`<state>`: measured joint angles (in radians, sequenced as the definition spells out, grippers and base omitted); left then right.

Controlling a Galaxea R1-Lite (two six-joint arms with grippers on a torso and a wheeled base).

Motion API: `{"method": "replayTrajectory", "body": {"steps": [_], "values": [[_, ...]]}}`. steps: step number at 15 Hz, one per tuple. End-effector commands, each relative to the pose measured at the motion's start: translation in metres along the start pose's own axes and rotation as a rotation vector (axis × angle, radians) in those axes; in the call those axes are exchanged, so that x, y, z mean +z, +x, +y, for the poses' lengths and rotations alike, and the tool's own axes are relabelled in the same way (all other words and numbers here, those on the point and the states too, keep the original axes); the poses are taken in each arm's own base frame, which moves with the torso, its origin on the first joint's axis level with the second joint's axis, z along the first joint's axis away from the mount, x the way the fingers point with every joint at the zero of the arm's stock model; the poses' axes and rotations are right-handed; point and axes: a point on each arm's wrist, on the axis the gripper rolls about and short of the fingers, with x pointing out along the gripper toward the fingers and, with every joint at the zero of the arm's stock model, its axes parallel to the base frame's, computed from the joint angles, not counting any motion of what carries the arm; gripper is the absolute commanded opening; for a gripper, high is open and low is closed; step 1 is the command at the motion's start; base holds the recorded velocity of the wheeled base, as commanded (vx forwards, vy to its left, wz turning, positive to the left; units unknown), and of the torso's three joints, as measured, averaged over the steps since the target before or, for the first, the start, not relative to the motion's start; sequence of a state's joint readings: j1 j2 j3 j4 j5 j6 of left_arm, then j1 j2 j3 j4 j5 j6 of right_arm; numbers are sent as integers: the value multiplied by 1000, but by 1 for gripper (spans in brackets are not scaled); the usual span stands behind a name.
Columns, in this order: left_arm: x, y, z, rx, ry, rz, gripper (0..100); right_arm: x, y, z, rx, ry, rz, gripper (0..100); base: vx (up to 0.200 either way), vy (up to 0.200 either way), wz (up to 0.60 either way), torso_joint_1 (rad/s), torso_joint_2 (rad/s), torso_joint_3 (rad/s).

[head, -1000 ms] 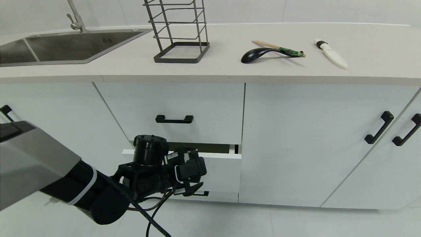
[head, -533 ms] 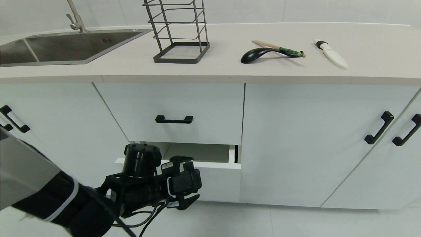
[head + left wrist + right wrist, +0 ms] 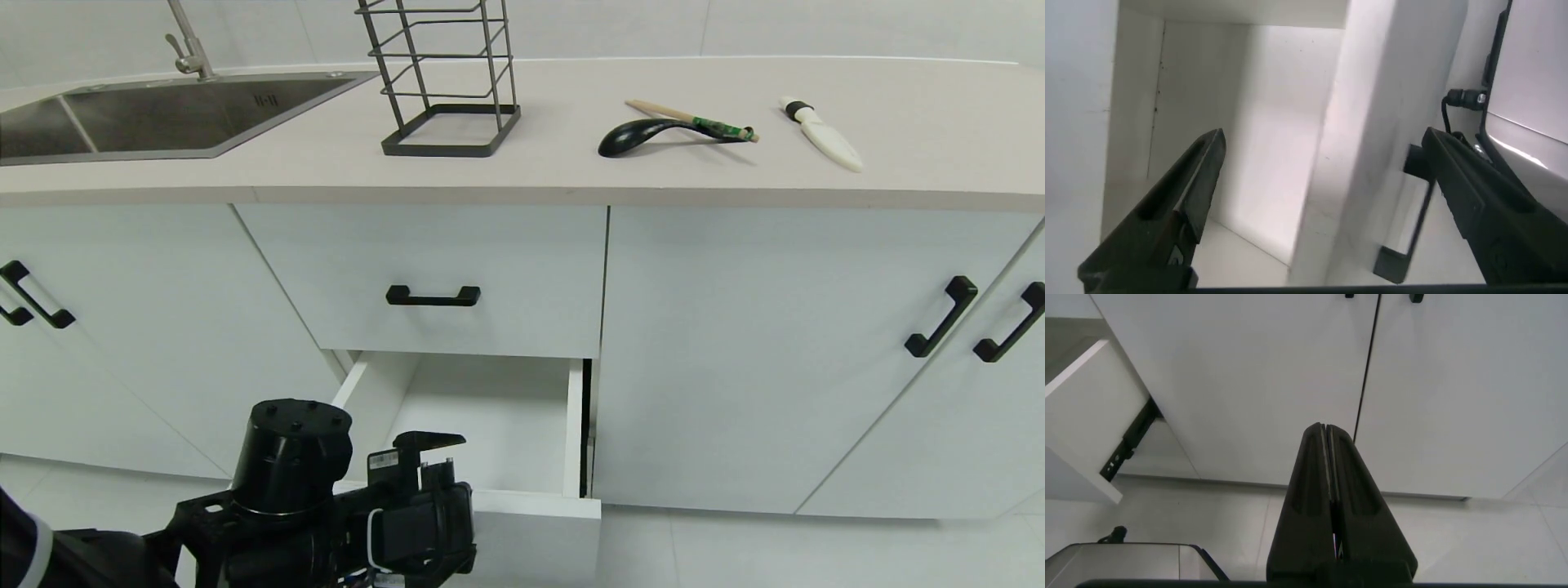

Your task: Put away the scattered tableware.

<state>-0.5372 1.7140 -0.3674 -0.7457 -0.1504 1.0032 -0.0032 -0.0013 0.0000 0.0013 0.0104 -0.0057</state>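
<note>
On the counter lie a black spoon [image 3: 633, 135], a pair of chopsticks [image 3: 690, 120] resting on its handle, and a white knife [image 3: 820, 135] further right. Below the counter, the lower drawer [image 3: 574, 429] stands pulled far out and its inside is bare. My left gripper [image 3: 449, 502] is low at the drawer's front, open. In the left wrist view the left gripper [image 3: 1331, 171] has the drawer front [image 3: 1364, 139] between its fingers, with the black handle [image 3: 1404, 220] near one finger. My right gripper [image 3: 1327, 433] is shut on nothing, facing white cabinet doors.
A dark wire rack [image 3: 445, 82] stands on the counter left of the tableware, with a steel sink [image 3: 163, 114] at the far left. The upper drawer [image 3: 432, 296] is closed. Cabinet doors with black handles [image 3: 940, 316] flank the open drawer.
The lower drawer has slid from slightly ajar to far out. My left arm has drawn back with the drawer front.
</note>
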Motion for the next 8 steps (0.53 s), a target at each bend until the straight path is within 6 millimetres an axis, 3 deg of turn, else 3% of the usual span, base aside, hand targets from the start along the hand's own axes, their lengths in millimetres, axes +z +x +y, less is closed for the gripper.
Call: {"method": "replayTrajectory", "body": {"steps": [1, 5, 8], "values": [[-1, -3, -3, -4, 0, -2, 100, 0, 0, 0, 0, 0, 0, 0, 0, 0, 0, 0, 0, 0], [-6, -20, -16, -24, -2, -2, 100, 0, 0, 0, 0, 0, 0, 0, 0, 0, 0, 0, 0, 0], [9, -47, -22, 3, 45, -95, 100, 0, 0, 0, 0, 0, 2, 0, 0, 0, 0, 0, 0, 0]]}}
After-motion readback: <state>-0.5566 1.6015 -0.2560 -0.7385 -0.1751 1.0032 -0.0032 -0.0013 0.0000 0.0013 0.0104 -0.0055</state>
